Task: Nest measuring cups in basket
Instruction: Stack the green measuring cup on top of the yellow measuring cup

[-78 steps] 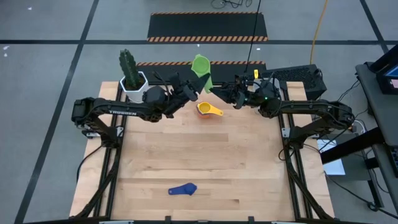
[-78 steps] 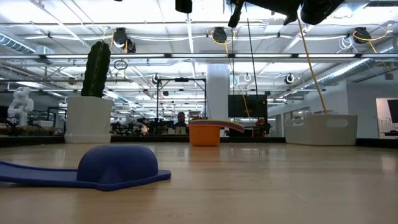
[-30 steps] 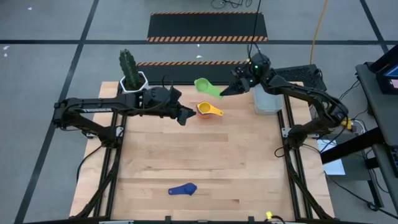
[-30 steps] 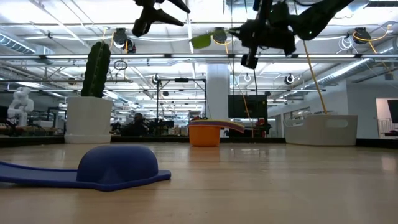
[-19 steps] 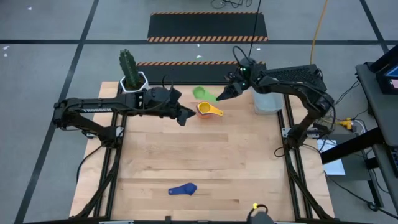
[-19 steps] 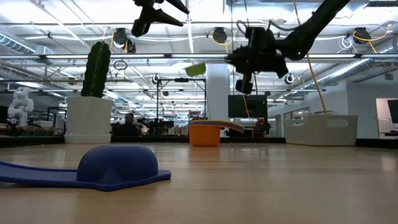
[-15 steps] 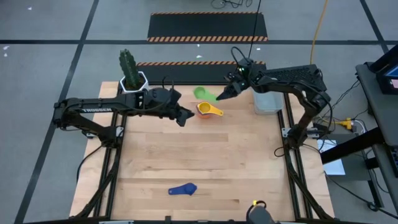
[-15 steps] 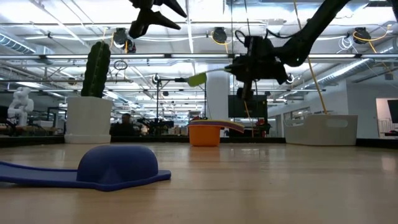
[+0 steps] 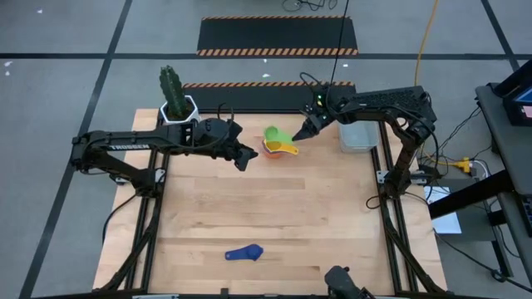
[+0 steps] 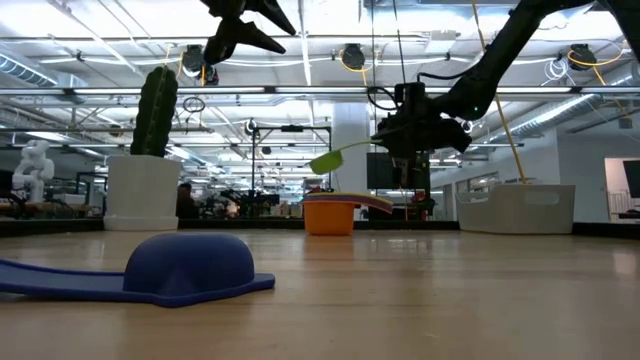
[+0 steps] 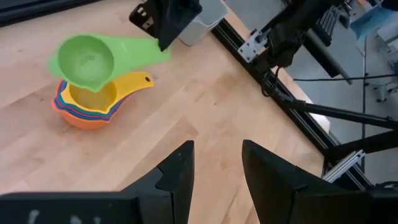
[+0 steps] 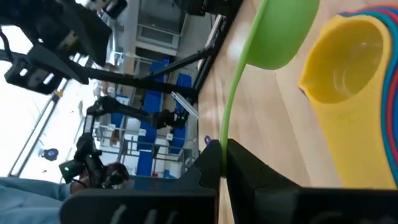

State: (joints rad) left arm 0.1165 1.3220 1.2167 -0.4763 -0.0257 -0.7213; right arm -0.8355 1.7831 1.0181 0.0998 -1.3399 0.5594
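A green measuring cup (image 9: 272,134) hangs just above a nested stack of cups (image 9: 279,148), yellow on top and orange at the bottom, which stands on the table at the far middle. My right gripper (image 9: 301,134) is shut on the green cup. My left gripper (image 9: 245,158) hovers open and holding nothing, to the left of the stack and high above the table (image 10: 248,28). A dark blue cup (image 9: 245,253) lies bowl-down near the front edge. The pale grey basket (image 9: 356,133) stands at the far right. My right gripper pinches the green cup's flat handle (image 12: 229,118) near its free end between its two fingers. The fingers come nearly level from the table's right side, along the handle. The cup is lifted clear, and its bowl (image 10: 328,161) droops lower than the handle, over the stack.
A white pot with a cactus (image 9: 176,112) stands at the far left corner. Bare wood (image 9: 274,208) lies between the stack and the dark blue cup (image 10: 188,266). The basket (image 10: 517,208) sits to the right of the stack (image 10: 332,213).
My right gripper has come down and toward the table's near edge with the green cup, rolling as it went. The cup has sunk from high above the far edge to just over the stack. My left gripper has also come down.
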